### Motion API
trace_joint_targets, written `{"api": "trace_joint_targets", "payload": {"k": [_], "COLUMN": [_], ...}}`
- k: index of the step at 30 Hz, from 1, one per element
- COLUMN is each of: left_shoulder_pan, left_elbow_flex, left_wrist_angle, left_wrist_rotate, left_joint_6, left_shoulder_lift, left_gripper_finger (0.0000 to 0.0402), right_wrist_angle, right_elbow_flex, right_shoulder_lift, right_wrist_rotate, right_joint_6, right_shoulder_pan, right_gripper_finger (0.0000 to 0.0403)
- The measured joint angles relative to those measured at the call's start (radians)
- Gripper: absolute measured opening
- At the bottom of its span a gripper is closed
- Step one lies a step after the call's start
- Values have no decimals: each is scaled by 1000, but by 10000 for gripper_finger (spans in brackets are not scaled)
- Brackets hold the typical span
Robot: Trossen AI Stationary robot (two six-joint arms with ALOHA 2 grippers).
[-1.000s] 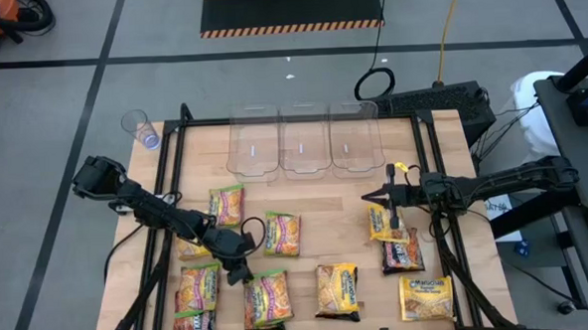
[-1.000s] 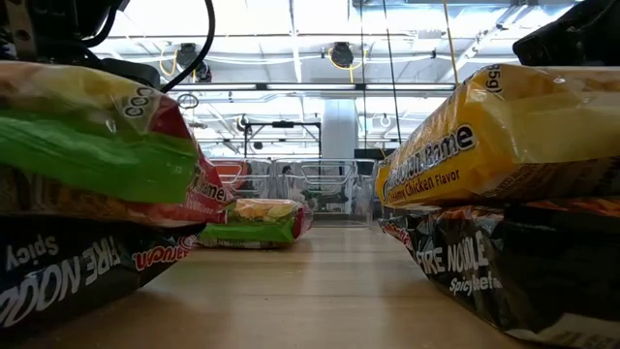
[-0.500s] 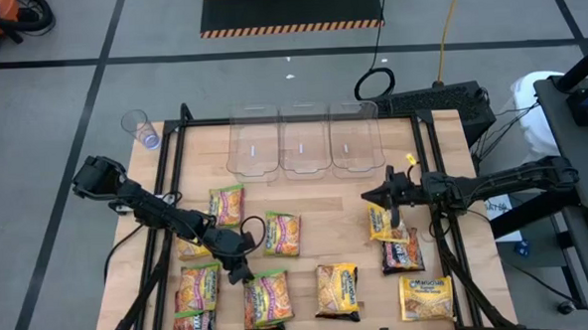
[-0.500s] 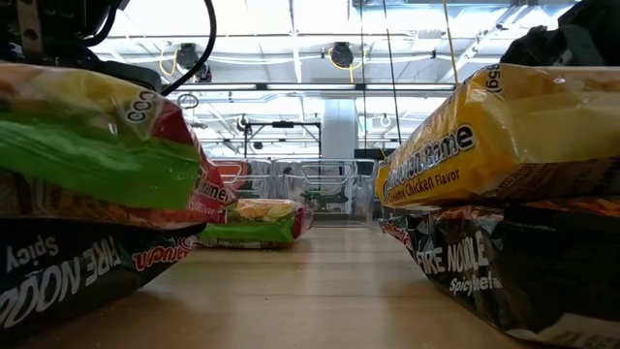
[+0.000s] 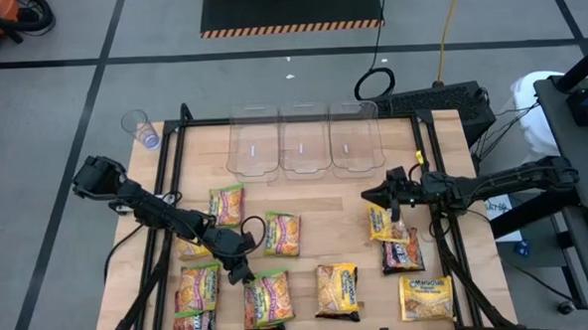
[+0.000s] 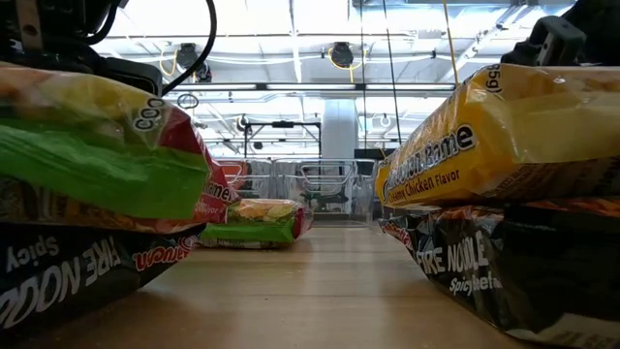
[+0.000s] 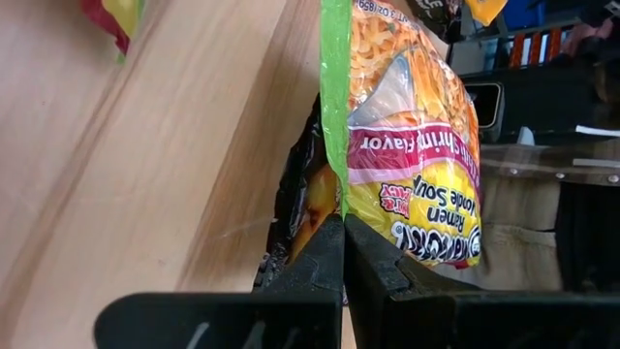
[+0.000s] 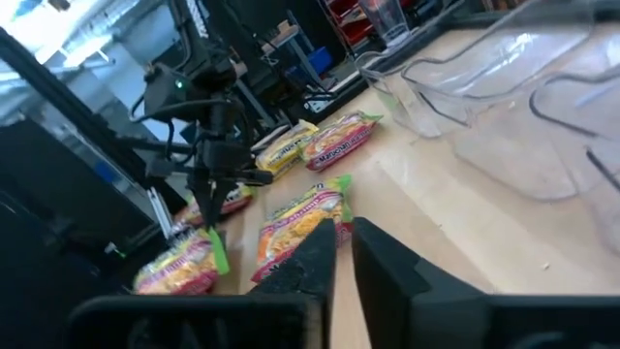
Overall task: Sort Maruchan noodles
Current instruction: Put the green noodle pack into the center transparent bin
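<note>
I am looking down on a pale wooden counter (image 5: 305,199) on a grey floor, with three clear bins (image 5: 304,140) in a row along its far edge and a clear cup (image 5: 139,127) standing off the far left corner. The Maruchan noodles (image 5: 282,233) lie scattered across the near half of the counter. On the left, my left gripper (image 5: 241,271) hangs low among them, its fingers (image 7: 329,254) pressed together on the green edge of a shrimp-flavour packet (image 7: 412,145), which is tipped up off a dark packet (image 7: 300,194) lying beneath it (the low view shows that green-edged packet raised at one end). Other packets lie near the counter's middle. On the right, my right gripper (image 5: 393,195) sits just above a yellow packet (image 5: 385,226) that overlaps a dark brown one (image 5: 402,251). Its fingers (image 8: 310,257) stand a narrow gap apart, and I cannot see anything between them.
</note>
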Motion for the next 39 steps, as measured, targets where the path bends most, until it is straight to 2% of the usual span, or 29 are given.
{"api": "trace_joint_targets", "payload": {"k": [8,13,17,28,39], "left_shoulder_pan": [1,12,25,40,40], "left_elbow_flex": [0,0,0,0,0], "left_wrist_angle": [0,0,0,1,0], "left_wrist_rotate": [0,0,0,0,0], "left_joint_6": [28,32,64,91,123], "left_shoulder_lift": [0,0,0,0,0], "left_gripper_finger": [1,1,1,1,1], "right_wrist_angle": [64,117,125,126,131], "right_elbow_flex": [0,0,4,206,480], "right_shoulder_lift": [1,12,69,387,761], "right_wrist_rotate": [-1,-3,-26,-117,-347], "right_joint_6": [81,138,193,102,95], "right_shoulder_pan": [0,0,0,1,1], "right_gripper_finger": [102,109,109,109,109]}}
